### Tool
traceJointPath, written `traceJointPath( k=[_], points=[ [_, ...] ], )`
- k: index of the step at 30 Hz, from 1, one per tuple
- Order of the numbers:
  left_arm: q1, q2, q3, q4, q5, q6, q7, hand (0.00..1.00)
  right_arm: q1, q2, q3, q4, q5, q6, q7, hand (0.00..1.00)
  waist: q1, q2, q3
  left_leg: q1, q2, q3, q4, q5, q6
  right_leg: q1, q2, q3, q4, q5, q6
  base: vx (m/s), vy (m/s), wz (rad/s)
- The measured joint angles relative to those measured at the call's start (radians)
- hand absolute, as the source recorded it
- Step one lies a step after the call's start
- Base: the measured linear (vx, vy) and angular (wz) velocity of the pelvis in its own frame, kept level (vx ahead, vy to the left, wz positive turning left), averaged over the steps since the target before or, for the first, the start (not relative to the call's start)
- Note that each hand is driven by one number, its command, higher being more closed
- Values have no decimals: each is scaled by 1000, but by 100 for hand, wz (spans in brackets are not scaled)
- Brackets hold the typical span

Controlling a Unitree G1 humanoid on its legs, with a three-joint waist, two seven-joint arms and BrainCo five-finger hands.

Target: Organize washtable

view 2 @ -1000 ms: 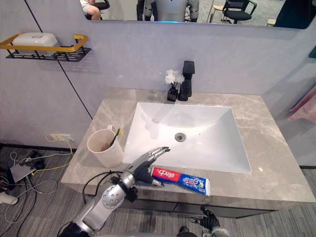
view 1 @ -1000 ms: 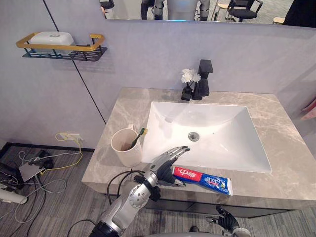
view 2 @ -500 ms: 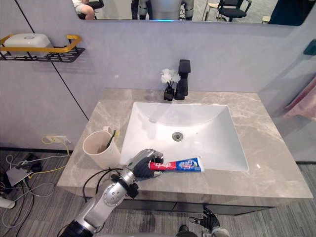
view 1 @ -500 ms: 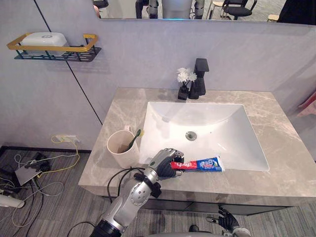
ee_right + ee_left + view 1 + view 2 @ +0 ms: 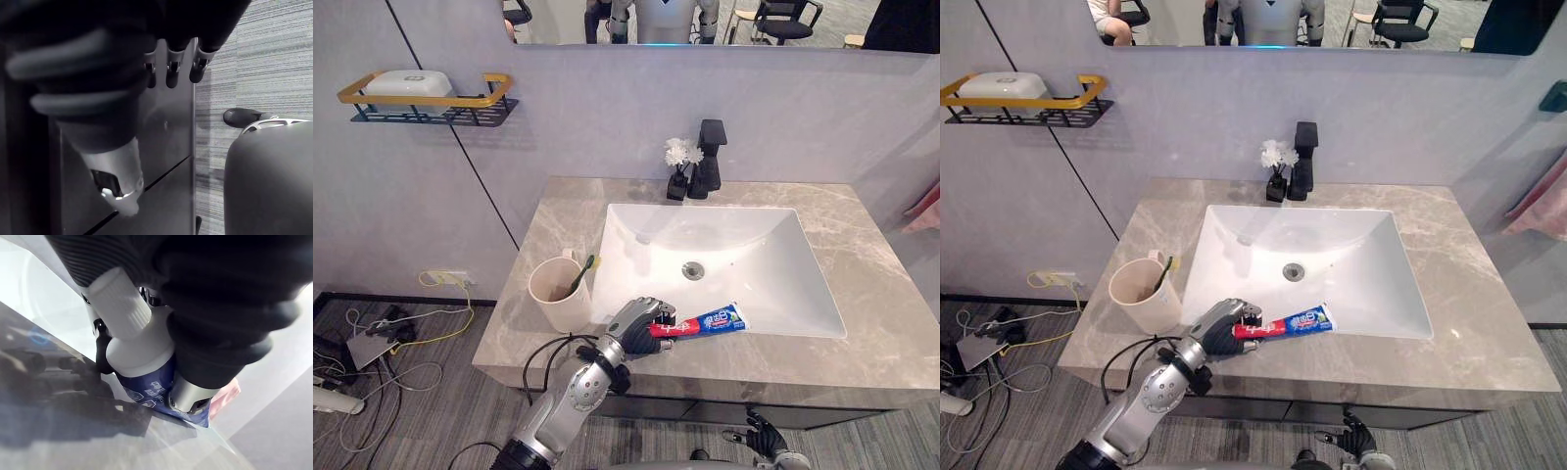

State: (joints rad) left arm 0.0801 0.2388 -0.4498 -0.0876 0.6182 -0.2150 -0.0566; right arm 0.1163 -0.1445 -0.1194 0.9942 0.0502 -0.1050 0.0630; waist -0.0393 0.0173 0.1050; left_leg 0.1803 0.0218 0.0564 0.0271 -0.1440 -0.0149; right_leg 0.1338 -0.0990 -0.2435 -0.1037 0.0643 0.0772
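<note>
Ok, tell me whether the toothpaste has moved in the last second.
Yes: the left hand has lifted the toothpaste off the counter, its tail now over the sink.

A white rectangular sink [image 5: 754, 245] sits mid-way in the grey marble table [image 5: 891, 333], with a black tap [image 5: 712, 157] behind it and a small vase of white flowers [image 5: 681, 162] just left of the tap. Left of the sink stands a beige cup [image 5: 558, 299] holding a green toothbrush [image 5: 584, 274]. Right of the cup, at the front edge, the left hand [image 5: 634, 328] grips a red and blue toothpaste tube [image 5: 705, 321] that reaches right over the sink's front rim.
</note>
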Motion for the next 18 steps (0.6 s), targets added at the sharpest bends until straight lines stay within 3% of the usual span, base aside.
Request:
traceJointPath(
  k=[5, 10, 18],
  points=[
    [24, 1, 43, -37, -37, 15, 17, 100, 14, -1, -55, 0, 31, 0, -22, 0, -1, 1, -1, 5, 0, 4, -1, 0, 0, -1, 0, 4, 4, 1, 1, 3, -1, -2],
    [62, -1, 77, -177, -80, 14, 44, 100, 26, -1, -109, -10, 39, 0, -40, 0, 2, 2, -1, 8, 2, 27, 7, -8, 2, -4, 1, 26, 4, 4, 1, -26, -4, -11],
    [90, -31, 100, -261, -120, 11, 57, 100, 99, 0, -225, -206, 36, -2, -65, 0, 2, 2, -7, -14, 8, 81, 19, -20, 2, -41, 10, 85, 4, 18, -2, -43, -10, -22]
  ],
)
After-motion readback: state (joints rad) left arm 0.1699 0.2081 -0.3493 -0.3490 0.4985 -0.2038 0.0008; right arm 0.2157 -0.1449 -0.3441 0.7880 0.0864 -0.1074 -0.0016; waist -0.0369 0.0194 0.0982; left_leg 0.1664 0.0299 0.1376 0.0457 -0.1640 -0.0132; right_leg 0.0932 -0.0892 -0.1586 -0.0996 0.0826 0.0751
